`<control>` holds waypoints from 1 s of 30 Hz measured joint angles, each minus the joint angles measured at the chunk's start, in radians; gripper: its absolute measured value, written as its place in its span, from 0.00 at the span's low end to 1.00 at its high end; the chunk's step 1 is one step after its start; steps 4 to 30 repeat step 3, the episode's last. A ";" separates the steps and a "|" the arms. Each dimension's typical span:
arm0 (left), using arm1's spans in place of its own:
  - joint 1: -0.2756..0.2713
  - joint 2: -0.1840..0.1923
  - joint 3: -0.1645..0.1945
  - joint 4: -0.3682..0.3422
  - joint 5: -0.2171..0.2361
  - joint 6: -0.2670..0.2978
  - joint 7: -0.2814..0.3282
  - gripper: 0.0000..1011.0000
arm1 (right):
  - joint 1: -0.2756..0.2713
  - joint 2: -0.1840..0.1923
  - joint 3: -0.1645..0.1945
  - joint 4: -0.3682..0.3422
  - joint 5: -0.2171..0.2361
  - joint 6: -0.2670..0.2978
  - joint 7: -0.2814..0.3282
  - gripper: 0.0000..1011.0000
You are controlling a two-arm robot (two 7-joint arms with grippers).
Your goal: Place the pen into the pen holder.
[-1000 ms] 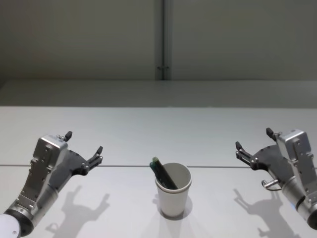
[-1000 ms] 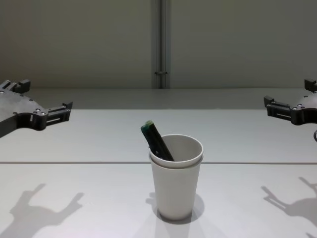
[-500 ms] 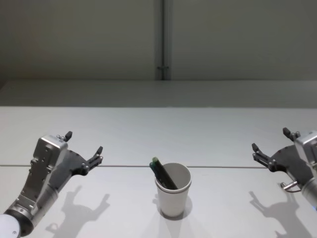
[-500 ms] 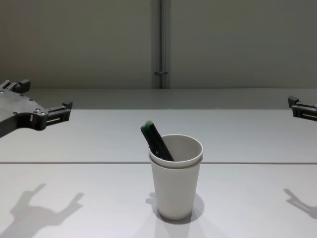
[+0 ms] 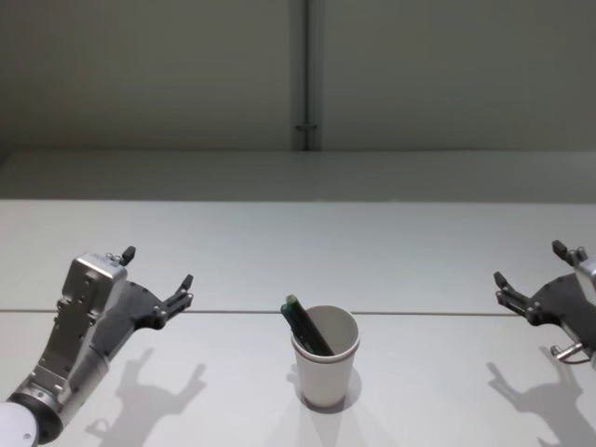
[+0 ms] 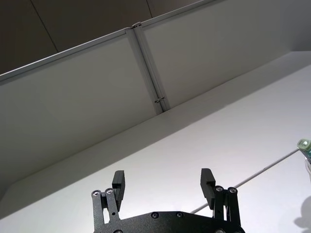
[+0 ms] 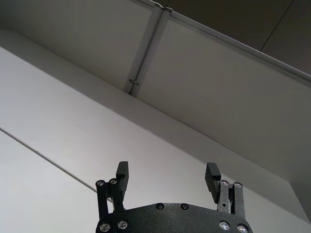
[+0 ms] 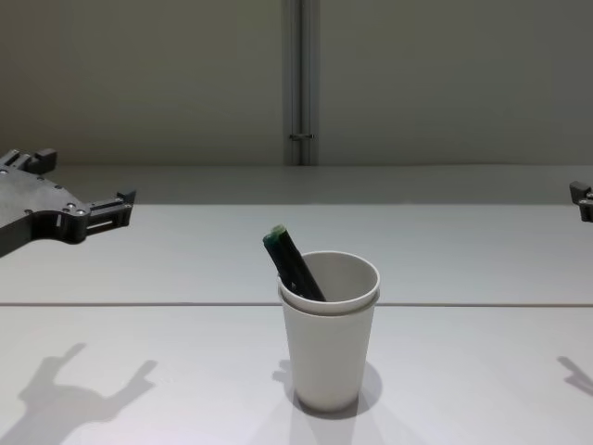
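Observation:
An off-white paper cup with a doubled rim, the pen holder [image 5: 326, 368] [image 8: 330, 343], stands on the white table in front of me. A dark pen [image 5: 304, 323] [image 8: 292, 262] with a green tip leans inside it, its top sticking out to the left; that tip also shows in the left wrist view [image 6: 304, 144]. My left gripper [image 5: 157, 278] [image 6: 163, 184] [image 8: 85, 184] hovers open and empty left of the cup. Well to the right, my right gripper [image 5: 531, 267] [image 7: 168, 174] is also open and empty, its fingertip [image 8: 583, 193] at the edge of the chest view.
The white table [image 5: 298, 242] has a seam line running across it just behind the cup. A grey wall panel with a vertical joint strip [image 5: 305, 74] stands beyond the table's far edge.
My right gripper has drawn back to the right, away from the cup, still open. The left gripper, the cup and the pen have not moved.

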 joint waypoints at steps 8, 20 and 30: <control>0.000 0.000 0.000 0.000 0.000 0.000 0.000 0.99 | 0.000 0.003 -0.001 0.000 0.001 0.000 -0.001 0.99; 0.000 0.000 0.000 0.000 0.000 0.000 0.000 0.99 | 0.000 0.003 -0.001 0.000 0.001 0.000 -0.001 0.99; 0.000 0.000 0.000 0.000 0.000 0.000 0.000 0.99 | 0.000 0.003 -0.001 0.000 0.001 0.000 -0.001 0.99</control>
